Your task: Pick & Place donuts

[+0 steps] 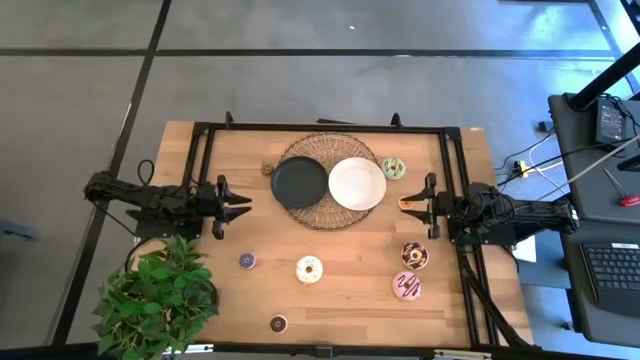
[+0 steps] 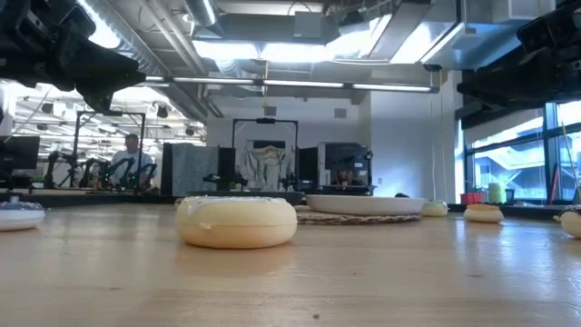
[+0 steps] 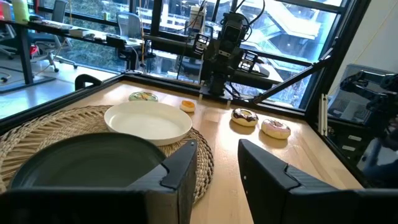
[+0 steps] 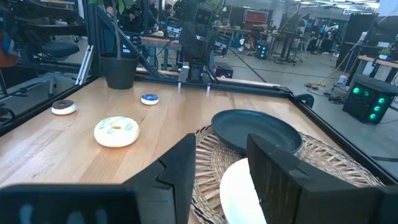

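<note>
Both the left gripper (image 1: 240, 206) and right gripper (image 1: 405, 204) are hovering released and empty while the light, rigid donuts (image 1: 309, 269) are lying scattered across the near tabletop (image 1: 350, 290), best pinched across the ring.

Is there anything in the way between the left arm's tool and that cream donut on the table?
Nothing visible. Seen from above, only bare wood lies between the left tool and the cream donut; the purple mini donut sits off to the side.

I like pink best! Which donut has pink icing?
The pink-iced donut, with dark stripes, lies nearest the table's front right edge, beside the chocolate donut. The others are green, cream, purple, brown or orange.
</note>
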You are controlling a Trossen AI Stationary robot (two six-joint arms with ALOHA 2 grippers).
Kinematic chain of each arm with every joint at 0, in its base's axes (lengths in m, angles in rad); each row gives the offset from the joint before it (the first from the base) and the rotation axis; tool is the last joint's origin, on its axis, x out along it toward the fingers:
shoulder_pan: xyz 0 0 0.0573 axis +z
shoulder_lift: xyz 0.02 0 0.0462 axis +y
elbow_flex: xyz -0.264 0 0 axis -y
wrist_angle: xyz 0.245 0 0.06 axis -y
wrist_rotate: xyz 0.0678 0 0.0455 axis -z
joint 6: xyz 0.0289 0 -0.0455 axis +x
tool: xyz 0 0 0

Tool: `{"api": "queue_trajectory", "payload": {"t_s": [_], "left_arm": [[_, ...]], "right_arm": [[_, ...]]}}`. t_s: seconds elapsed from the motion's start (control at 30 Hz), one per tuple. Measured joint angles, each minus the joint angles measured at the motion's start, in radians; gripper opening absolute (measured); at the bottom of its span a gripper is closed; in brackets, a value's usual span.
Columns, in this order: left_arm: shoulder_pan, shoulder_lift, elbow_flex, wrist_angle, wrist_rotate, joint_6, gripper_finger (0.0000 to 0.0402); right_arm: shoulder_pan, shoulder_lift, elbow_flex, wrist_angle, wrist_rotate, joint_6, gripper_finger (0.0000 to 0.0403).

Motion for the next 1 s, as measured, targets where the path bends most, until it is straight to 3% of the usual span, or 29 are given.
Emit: {"api": "queue_trajectory", "payload": {"t_s": [0.3,0.63,1.0], "left_arm": [[0.000,0.000,0.000,0.000,0.000,0.000,0.0111],[0.000,0.000,0.000,0.000,0.000,0.000,0.0112],[0.000,0.000,0.000,0.000,-0.007,0.006,0.0112]], "right_arm": [[0.000,0.000,0.000,0.000,0.000,0.013,0.0145],[0.000,0.000,0.000,0.000,0.000,0.236,0.0145],[0.000,0.000,0.000,0.101,0.061,0.260,0.0145]]}}
